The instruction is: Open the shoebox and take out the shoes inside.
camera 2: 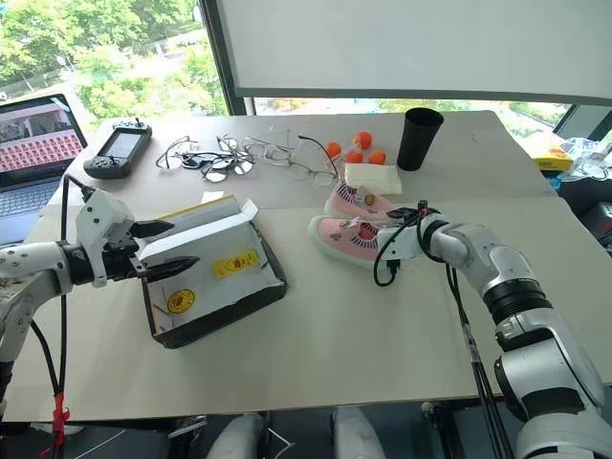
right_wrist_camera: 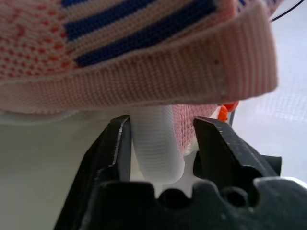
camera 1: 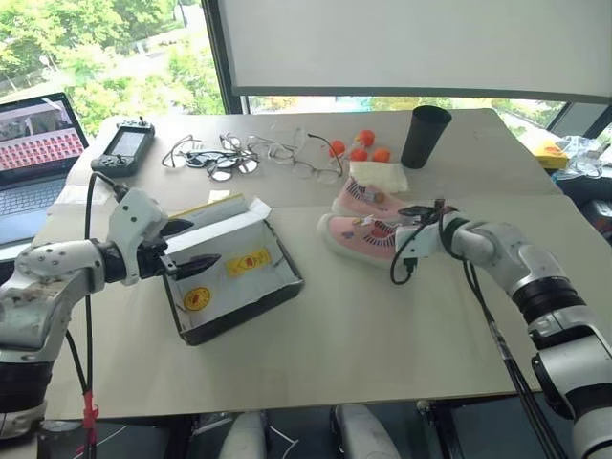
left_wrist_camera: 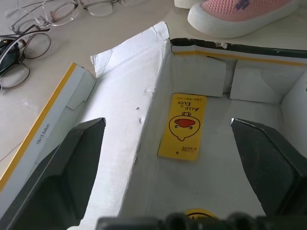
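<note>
White card lined the open shoebox [camera 1: 232,275] left of centre, empty of shoes; the left gripper [camera 1: 189,245] hung spread wide over its left end, grasping nothing; the shoes [camera 1: 368,222] sat side by side right of the box; the right gripper [right_wrist_camera: 160,139] had its fingers around the near shoe's white heel loop, jaws parted.

We see 4 orange balls [camera 1: 361,147] near a black cup [camera 1: 424,136], a tangle of eyeglasses [camera 1: 251,156], a handheld controller [camera 1: 124,146], a folded napkin [camera 1: 378,175] and an open laptop [camera 1: 33,158].
</note>
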Available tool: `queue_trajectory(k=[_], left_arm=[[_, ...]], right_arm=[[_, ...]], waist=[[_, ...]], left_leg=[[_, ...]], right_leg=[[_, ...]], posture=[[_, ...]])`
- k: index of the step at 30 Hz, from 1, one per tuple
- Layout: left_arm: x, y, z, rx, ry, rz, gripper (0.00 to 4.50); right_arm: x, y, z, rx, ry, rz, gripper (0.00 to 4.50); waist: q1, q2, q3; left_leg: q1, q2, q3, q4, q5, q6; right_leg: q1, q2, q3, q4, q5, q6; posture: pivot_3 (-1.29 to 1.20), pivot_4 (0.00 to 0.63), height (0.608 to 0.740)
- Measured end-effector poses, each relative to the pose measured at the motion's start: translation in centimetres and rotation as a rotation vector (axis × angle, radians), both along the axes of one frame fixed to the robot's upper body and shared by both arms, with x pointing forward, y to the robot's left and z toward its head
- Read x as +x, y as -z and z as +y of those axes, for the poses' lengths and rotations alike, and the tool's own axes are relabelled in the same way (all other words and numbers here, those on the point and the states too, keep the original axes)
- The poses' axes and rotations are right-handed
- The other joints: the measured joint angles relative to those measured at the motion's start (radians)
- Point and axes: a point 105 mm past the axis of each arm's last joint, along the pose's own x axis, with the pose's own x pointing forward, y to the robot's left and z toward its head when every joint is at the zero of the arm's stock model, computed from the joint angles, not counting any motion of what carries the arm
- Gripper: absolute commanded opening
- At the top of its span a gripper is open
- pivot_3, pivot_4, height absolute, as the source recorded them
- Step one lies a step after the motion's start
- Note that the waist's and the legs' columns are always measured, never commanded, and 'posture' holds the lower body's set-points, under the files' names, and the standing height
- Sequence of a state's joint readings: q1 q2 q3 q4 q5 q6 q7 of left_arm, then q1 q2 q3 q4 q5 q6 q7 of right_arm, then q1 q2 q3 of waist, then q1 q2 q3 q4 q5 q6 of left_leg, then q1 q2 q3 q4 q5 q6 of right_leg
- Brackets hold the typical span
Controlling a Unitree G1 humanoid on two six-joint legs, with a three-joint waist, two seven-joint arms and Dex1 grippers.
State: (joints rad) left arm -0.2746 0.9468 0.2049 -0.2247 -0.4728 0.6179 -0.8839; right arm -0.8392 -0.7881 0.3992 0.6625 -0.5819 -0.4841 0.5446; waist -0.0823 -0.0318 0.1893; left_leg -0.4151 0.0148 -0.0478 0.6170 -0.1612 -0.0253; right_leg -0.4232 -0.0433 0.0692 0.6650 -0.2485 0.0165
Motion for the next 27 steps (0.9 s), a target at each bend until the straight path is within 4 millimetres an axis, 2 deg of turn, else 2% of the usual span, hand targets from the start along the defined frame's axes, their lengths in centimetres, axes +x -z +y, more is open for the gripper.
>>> queue_trajectory(k=[2, 5, 8, 10, 11, 13, 15, 17, 19, 21, 24, 27], left_arm=[[-0.2, 0.0, 0.6, 0.001, -0.02, 0.002, 4.5], [-0.2, -0.4, 1.2, -0.007, -0.049, -0.014, 4.5], [-0.1, -1.1, 2.3, -0.096, -0.118, -0.053, 4.5], [0.1, -1.2, 3.8, -0.18, -0.199, -0.088, 4.5], [0.4, -1.0, 5.4, -0.254, -0.297, -0.128, 4.5], [0.5, 0.3, 8.7, -0.334, -0.485, -0.176, 4.5], [-0.3, 3.7, 12.3, -0.316, -0.713, -0.174, 4.5], [-1.0, 6.0, 13.6, -0.307, -0.853, -0.17, 4.5], [-1.2, 7.4, 13.5, -0.341, -0.935, -0.159, 4.5], [-1.2, 7.5, 12.8, -0.367, -0.962, -0.184, 4.5], [-1.0, 7.0, 12.0, -0.367, -0.982, -0.255, 4.5], [-0.7, 7.3, 10.5, -0.369, -0.977, -0.277, 4.5]], right_arm=[[-0.6, -0.8, -1.3, 0.009, 0.031, 0.06, 4.44], [-1.1, -3.0, -3.4, 0.113, 0.124, 0.129, 4.44], [-1.3, -5.6, -5.6, 0.376, 0.249, 0.182, 4.44], [-1.2, -7.0, -6.6, 0.575, 0.295, 0.14, 4.44], [-1.0, -7.3, -7.2, 0.705, 0.337, 0.099, 4.44], [-0.6, -6.4, -7.9, 0.919, 0.421, 0.082, 4.44], [-0.6, -3.8, -9.0, 1.144, 0.568, 0.101, 4.44], [-0.5, -1.8, -10.3, 1.29, 0.732, 0.057, 4.44], [-0.8, -0.7, -11.8, 1.492, 0.881, 0.002, 4.44], [-1.4, -0.7, -12.3, 1.601, 0.907, -0.053, 4.44], [-2.5, 0.5, -12.2, 1.566, 0.9, -0.115, 4.44], [-3.3, 4.2, -10.7, 1.445, 0.934, -0.053, 4.44]], waist=[[0.005, 0.0, 0.0], [0.012, 0.0, 0.0], [0.014, 0.0, 0.0], [0.013, 0.0, 0.0], [0.012, -0.001, -0.001], [0.01, -0.002, -0.003], [0.011, -0.002, -0.003], [0.019, -0.003, -0.003], [0.034, -0.003, -0.003], [0.049, -0.003, -0.003], [0.057, -0.007, -0.009], [0.051, -0.007, -0.013]], left_leg=[[0.0, 0.0, 0.0, 0.0, 0.0, 0.0], [0.001, 0.0, 0.0, 0.001, 0.0, 0.0], [0.002, 0.0, 0.0, 0.001, 0.0, 0.0], [0.002, 0.001, 0.0, 0.001, 0.0, 0.0], [0.004, 0.001, 0.0, 0.001, 0.0, 0.001], [0.007, 0.002, 0.001, 0.001, -0.001, 0.001], [0.006, 0.001, 0.001, 0.0, -0.001, 0.001], [0.003, 0.0, 0.0, 0.002, -0.001, 0.001], [-0.002, 0.0, -0.001, 0.007, -0.001, 0.001], [-0.003, 0.0, -0.002, 0.009, -0.001, 0.001], [-0.002, 0.0, -0.001, 0.008, -0.001, 0.001], [-0.001, 0.0, 0.0, 0.009, -0.001, 0.001]], right_leg=[[0.0, 0.0, 0.0, 0.0, 0.0, 0.0], [0.002, 0.0, 0.0, 0.0, 0.0, 0.0], [0.003, 0.0, -0.001, 0.0, 0.0, 0.0], [0.003, 0.0, -0.001, 0.0, 0.0, 0.0], [0.004, 0.0, -0.001, 0.0, 0.0, 0.0], [0.005, 0.001, 0.0, 0.0, 0.0, -0.001], [0.005, 0.0, 0.0, 0.001, 0.0, -0.001], [0.003, -0.002, 0.0, 0.002, 0.001, 0.0], [0.001, -0.001, -0.001, 0.002, 0.002, 0.001], [0.003, -0.002, -0.002, 0.001, 0.002, 0.002], [0.004, -0.002, -0.002, 0.0, 0.002, 0.002], [0.004, -0.001, -0.001, 0.0, 0.002, 0.002]], posture=[[0.0, 0.15, 0.724], [0.0, 0.15, 0.724], [0.0, 0.15, 0.724], [0.0, 0.15, 0.724], [0.0, 0.15, 0.724], [0.0, 0.15, 0.724], [0.0, 0.15, 0.724], [0.0, 0.15, 0.724], [0.0, 0.15, 0.724], [0.0, 0.15, 0.724], [0.0, 0.15, 0.724], [0.0, 0.15, 0.724]])
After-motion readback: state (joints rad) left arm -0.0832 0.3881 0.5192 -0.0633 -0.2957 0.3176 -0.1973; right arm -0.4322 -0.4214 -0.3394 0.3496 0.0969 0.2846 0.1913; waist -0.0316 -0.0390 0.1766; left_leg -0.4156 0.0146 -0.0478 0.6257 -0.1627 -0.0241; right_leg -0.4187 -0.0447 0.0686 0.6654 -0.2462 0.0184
